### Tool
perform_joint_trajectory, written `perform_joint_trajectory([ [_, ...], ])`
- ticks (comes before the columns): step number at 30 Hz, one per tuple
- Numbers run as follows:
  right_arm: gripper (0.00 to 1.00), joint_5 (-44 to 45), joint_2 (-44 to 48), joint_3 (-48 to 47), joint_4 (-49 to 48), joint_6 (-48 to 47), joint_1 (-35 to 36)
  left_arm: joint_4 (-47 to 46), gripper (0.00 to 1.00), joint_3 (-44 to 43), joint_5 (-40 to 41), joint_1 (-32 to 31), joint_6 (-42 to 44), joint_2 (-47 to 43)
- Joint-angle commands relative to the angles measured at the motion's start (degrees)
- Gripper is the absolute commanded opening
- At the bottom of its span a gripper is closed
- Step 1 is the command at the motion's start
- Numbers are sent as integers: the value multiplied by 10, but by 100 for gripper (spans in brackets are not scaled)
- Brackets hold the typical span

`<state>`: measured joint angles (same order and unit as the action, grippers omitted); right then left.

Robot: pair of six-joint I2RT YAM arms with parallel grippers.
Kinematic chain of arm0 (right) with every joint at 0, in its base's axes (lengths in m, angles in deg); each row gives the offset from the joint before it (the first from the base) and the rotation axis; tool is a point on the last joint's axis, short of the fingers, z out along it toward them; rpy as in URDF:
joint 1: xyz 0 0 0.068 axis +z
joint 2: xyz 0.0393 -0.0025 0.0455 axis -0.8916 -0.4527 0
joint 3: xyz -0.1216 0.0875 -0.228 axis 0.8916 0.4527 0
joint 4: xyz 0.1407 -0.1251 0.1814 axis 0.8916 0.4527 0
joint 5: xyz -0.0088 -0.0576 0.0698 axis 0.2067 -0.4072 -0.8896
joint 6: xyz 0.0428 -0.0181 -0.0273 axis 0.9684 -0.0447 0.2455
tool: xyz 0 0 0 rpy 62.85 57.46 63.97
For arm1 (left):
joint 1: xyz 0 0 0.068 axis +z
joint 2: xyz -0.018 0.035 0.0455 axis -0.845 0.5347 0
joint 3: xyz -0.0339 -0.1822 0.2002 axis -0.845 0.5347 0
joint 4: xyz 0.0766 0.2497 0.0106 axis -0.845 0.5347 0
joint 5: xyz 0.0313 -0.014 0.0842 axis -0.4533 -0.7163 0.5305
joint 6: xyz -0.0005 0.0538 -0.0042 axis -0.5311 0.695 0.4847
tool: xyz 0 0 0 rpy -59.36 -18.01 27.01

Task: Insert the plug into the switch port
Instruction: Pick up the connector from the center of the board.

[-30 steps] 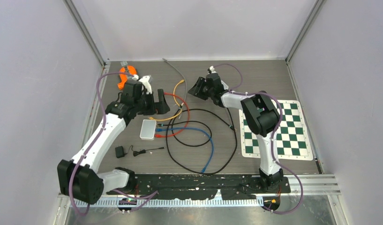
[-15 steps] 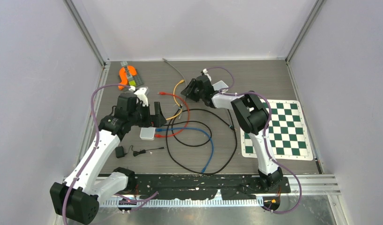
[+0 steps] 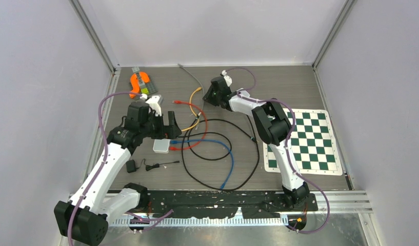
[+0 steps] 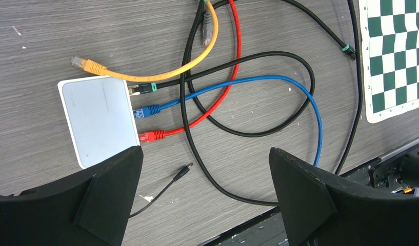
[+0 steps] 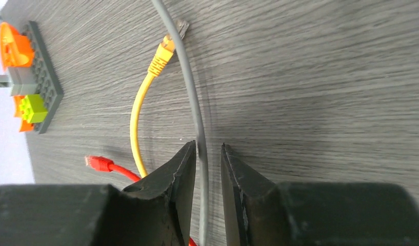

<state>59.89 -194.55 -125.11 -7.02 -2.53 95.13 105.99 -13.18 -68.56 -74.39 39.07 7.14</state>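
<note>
Your left gripper (image 4: 204,151) hung wide open and empty above the white switch (image 4: 99,120). Your right gripper (image 5: 207,148) had narrow jaws around the grey cable (image 5: 189,87), with a small gap beside it; the grey plug (image 5: 182,28) lay on the table (image 5: 325,77).

Desk (image 3: 299,87): grey wood-grain top.
Switch (image 4: 99,120): white box lying flat at 9 o'clock.
Blue cable (image 3: 228,154), red cable (image 3: 203,120), black cable (image 3: 258,154): plugs meet the switch's 3 o'clock edge, and their loops overlap at the centre.
Yellow cable (image 5: 137,118): one plug lies loose just beside the switch, the other toward 12 o'clock.
Grey cable (image 3: 193,78): runs from 12 o'clock toward the centre.
Chessboard mat (image 3: 315,148): 3 o'clock.
Brick toy (image 3: 140,84): orange and grey, 10 o'clock.
Power adapter (image 3: 131,166): black, 8 o'clock, thin lead trailing toward the centre.
</note>
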Motion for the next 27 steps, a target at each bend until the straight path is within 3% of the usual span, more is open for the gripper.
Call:
perform_joint_trajectory([
  [1, 32, 70, -9, -54, 107, -32, 11, -13, 98, -9, 9, 3, 9, -20],
  [13, 32, 86, -21, -81, 137, -33, 40, -16, 97, 22, 10, 3, 3, -75],
  [19, 31, 134, -37, -141, 233, -52, 50, -17, 96, 29, 2, 3, -2, -90],
  [23, 25, 173, -70, -217, 332, -66, 52, -31, 96, 39, 1, 3, -4, -101],
  [27, 7, 175, -91, -270, 359, -70, 52, -37, 95, 45, -16, 3, -13, -101],
])
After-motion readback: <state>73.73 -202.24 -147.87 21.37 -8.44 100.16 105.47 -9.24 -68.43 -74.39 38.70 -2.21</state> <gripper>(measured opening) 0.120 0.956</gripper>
